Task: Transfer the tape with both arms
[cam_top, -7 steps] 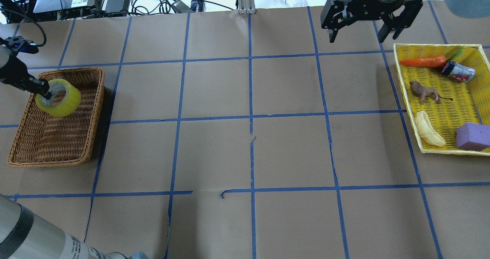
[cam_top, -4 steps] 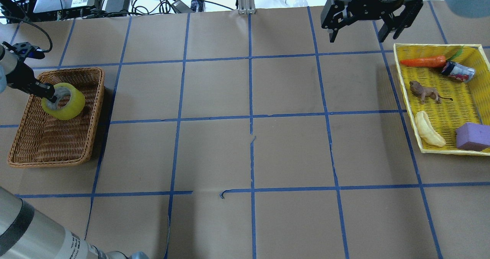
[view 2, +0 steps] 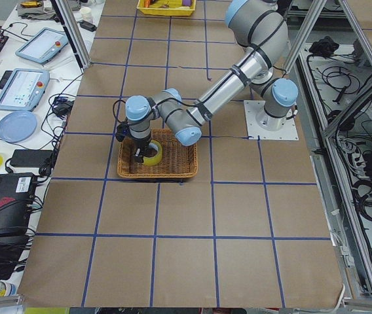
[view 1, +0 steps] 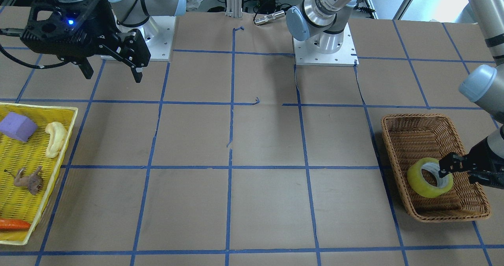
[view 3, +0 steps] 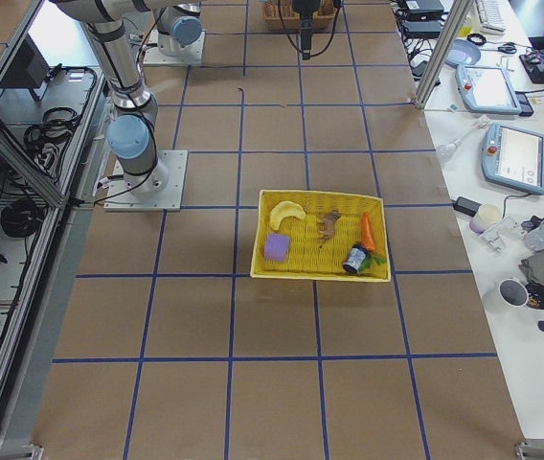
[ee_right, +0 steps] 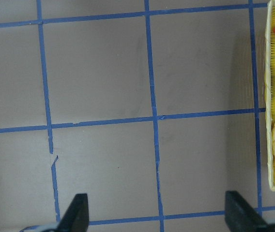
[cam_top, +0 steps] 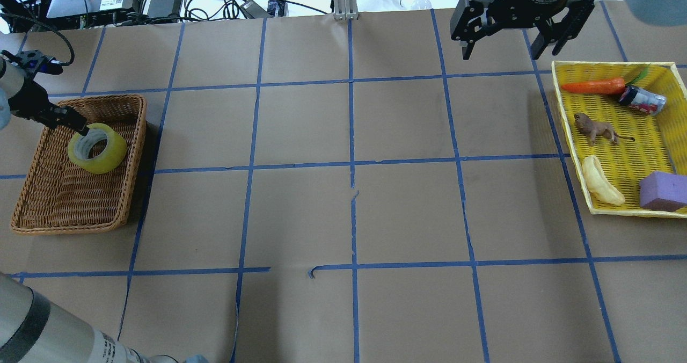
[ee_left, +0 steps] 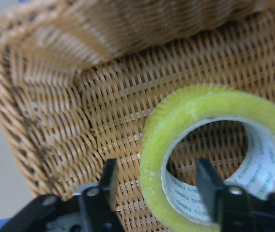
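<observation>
The yellow-green tape (cam_top: 110, 156) rests tilted inside the wicker basket (cam_top: 140, 137) at the table's left; it also shows in the front view (view 1: 417, 181) and the left wrist view (ee_left: 200, 104). My left gripper (cam_top: 80, 131) (view 1: 447, 170) (ee_left: 157, 169) is open. One finger is outside the roll and one is in its core, with a gap on each side of the roll's wall. My right gripper (cam_top: 500, 51) (view 1: 112, 77) (ee_right: 158, 215) is open and empty, high over the far right of the table.
A yellow tray (cam_top: 617, 164) at the right edge holds a carrot (cam_top: 593, 86), a can (cam_top: 642, 100), a toy lion (cam_top: 594, 129), a pale banana piece (cam_top: 601, 183) and a purple block (cam_top: 663, 191). Blue tape lines grid the brown table. Cables and devices lie beyond the far edge.
My left gripper has opened and let go of the tape in the basket, and its fingers now stand apart from the roll's wall. The right arm has not moved.
</observation>
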